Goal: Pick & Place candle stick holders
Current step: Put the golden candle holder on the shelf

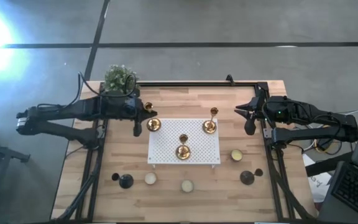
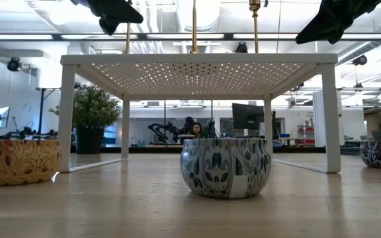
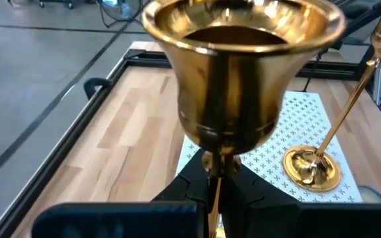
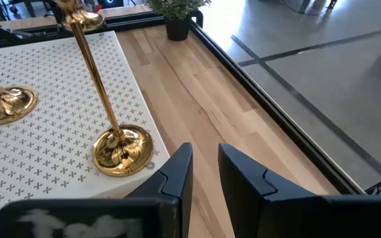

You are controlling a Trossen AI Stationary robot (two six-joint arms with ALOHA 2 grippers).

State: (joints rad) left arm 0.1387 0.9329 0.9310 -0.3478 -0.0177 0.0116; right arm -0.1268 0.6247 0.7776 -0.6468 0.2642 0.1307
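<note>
Three brass candle stick holders show. One (image 1: 150,117) is upright at the left edge of the white perforated stand (image 1: 166,144), its wide cup (image 3: 243,66) filling the left wrist view. My left gripper (image 1: 142,113) is shut on it. The other two (image 1: 210,124) (image 1: 183,149) stand on their round bases on the stand. My right gripper (image 1: 248,117) hovers past the stand's right edge, above the wood. Its fingers (image 4: 177,178) stand a narrow gap apart with nothing between them. Tall slim black holders (image 1: 126,181) (image 1: 247,178) rest on the table near the front. My left gripper pinches the holder's slim stem (image 3: 213,173) just under the cup, between its two fingers (image 3: 190,188). The fingers come from the table's left, slanting slightly down, and lie across the stem. The holder stands about upright. I cannot tell whether its base (image 1: 153,125) touches the stand.
Round candle tins sit on the wood near the front (image 1: 150,178) (image 1: 187,185) and right (image 1: 236,155); one patterned tin (image 2: 225,166) is close in the low view. A potted plant (image 1: 120,78) stands at the far left corner. A black frame rail (image 1: 197,83) borders the table.
</note>
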